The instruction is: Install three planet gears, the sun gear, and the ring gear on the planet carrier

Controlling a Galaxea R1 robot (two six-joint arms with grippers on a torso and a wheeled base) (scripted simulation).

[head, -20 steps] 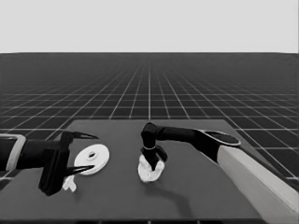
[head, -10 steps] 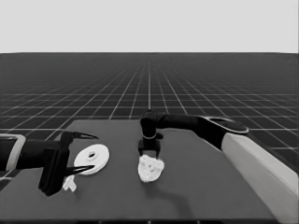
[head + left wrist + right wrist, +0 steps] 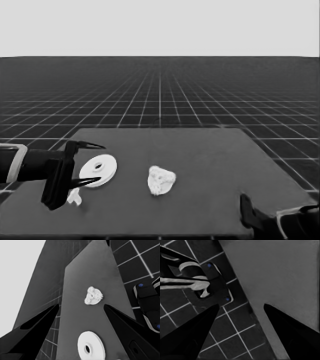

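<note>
Gears cluster on the smaller round part [image 3: 161,180] at lower centre of the head view, the larger round part [image 3: 98,170] to its left on the counter [image 3: 210,165]. The left gripper [image 3: 86,165] straddles that disc, spread, empty; the right gripper [image 3: 241,312], lower-right corner, gapes empty.

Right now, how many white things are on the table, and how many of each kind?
Larger round part: 1
Gear clump: 1 (the gears in it are too bunched to count)
Thin white piece: 1
Total: 3 separate white things
</note>
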